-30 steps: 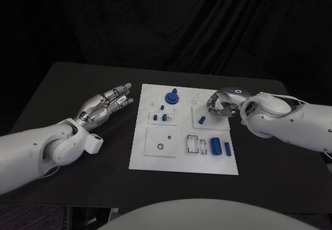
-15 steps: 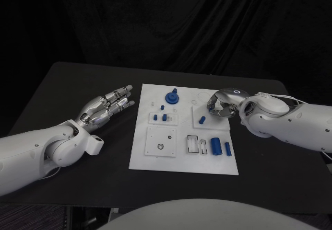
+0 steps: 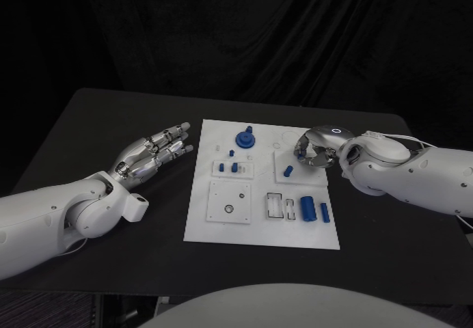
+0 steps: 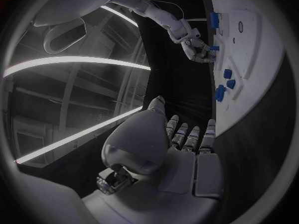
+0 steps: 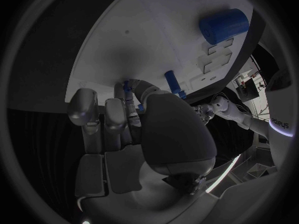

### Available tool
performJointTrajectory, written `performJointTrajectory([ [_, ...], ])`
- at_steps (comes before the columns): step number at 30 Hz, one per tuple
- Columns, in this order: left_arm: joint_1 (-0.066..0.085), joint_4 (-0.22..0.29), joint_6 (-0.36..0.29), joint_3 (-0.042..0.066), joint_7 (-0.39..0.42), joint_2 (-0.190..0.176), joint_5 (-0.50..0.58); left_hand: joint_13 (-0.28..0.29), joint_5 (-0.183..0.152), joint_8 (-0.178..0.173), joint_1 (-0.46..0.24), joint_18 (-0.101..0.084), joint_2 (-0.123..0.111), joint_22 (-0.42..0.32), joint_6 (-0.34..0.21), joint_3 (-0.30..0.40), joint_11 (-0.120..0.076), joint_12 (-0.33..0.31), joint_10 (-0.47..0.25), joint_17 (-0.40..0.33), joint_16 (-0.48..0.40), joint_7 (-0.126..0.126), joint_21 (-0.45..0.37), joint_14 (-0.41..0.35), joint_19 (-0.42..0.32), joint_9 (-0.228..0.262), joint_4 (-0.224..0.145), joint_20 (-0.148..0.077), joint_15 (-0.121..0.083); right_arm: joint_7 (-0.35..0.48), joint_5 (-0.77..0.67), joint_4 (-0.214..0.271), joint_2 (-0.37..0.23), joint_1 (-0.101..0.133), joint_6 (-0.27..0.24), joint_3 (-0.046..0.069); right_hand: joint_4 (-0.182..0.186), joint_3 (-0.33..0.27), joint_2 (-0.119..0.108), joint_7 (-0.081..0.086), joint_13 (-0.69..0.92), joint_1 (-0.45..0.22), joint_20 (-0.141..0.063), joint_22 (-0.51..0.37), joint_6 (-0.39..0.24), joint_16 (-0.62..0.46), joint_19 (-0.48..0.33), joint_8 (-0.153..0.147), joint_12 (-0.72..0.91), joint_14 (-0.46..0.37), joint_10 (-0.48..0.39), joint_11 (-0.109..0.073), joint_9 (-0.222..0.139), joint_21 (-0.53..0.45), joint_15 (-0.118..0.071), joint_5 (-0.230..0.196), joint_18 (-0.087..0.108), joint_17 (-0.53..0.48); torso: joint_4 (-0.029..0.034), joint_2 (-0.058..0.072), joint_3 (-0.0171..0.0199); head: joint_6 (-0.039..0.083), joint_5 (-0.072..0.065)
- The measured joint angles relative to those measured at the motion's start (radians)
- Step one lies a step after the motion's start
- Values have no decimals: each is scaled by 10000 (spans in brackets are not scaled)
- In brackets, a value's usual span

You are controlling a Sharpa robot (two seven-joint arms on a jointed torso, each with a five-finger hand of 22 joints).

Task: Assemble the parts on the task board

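The left hand (image 3: 153,152) is held open above the black table (image 3: 98,123), fingers spread, beside the task board (image 3: 258,229). Farther, the right hand (image 3: 317,147) curls over the board's far corner; its fingertips partly hide a small blue part (image 5: 127,85), so a grip cannot be told.

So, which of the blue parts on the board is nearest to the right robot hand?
The small blue part at the right robot hand's fingertips. The blue cylinder and the flanged blue part lie farther off.

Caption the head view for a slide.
Right hand curled over the white task board beside a small blue part; left hand open alongside.
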Motion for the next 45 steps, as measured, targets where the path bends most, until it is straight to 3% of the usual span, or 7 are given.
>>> performJointTrajectory([
  [11, -10, -12, 45, 0, 0, 5, 1, 9, 104, 0, 41, -1, 41, 53, 53, 83, 29, 38, 29, 8, 0, 53, 39, 35, 71, 8, -82, 71, 35, 34, 8, -56, 49, 0, -43, -4, -274, -79, 216, 124, -2, 217, -35, -1, 369, 116, 105, 202, 112, 110, 397, -166, 176, 230, -38, -242, 1, 81, -3, -1, 1, 0, 5],
  [18, -16, -24, 62, -2, 1, -1, 1, 18, 159, 0, 41, -2, 41, 79, 88, 83, 29, 38, 29, 18, 0, 18, 39, 35, 71, 17, -82, 71, 34, 97, 13, 8, -38, -20, -222, -20, -327, -132, 293, 227, -3, 295, -56, 7, 479, 163, 197, 262, 98, 165, 506, -163, 247, 427, -93, -361, 0, 136, -6, -7, 6, 0, 35],
  [25, -20, -38, 65, -1, 3, -5, 2, 17, 202, 0, 40, -1, 41, 106, 94, 111, 29, 38, 29, 22, 41, 20, 76, 70, 107, 17, -109, 107, 69, 111, 15, 213, -222, 12, -530, -21, -330, -136, 305, 212, -31, 307, -71, 7, 528, 232, 212, 268, 98, 215, 513, -157, 284, 499, -72, -440, 0, 191, -7, -12, 5, 0, 40],
  [38, -23, -63, 68, -1, 3, 23, 3, 16, 201, 0, 40, -1, 41, 122, 125, 111, 27, 38, 27, 24, 46, 52, 76, 70, 106, 16, -109, 107, 69, 95, 15, 624, -403, 572, -1041, -11, -313, -177, 303, 223, -64, 306, -72, 5, 610, 278, 284, 318, 97, 277, 620, -171, 332, 595, -79, -476, 1, 242, 11, -9, -7, 0, 81],
  [45, -24, -63, 71, -2, 4, 23, 3, 16, 240, 0, 41, -1, 41, 121, 124, 111, 26, 38, 27, 23, 46, 52, 76, 70, 144, 16, -109, 143, 69, 19, 15, 1327, -674, 756, -1055, -11, -291, -237, 301, 226, -122, 305, -72, 4, 612, 278, 284, 309, 42, 304, 632, -182, 323, 595, -52, -477, 1, 229, 10, -6, -8, 0, 168],
])
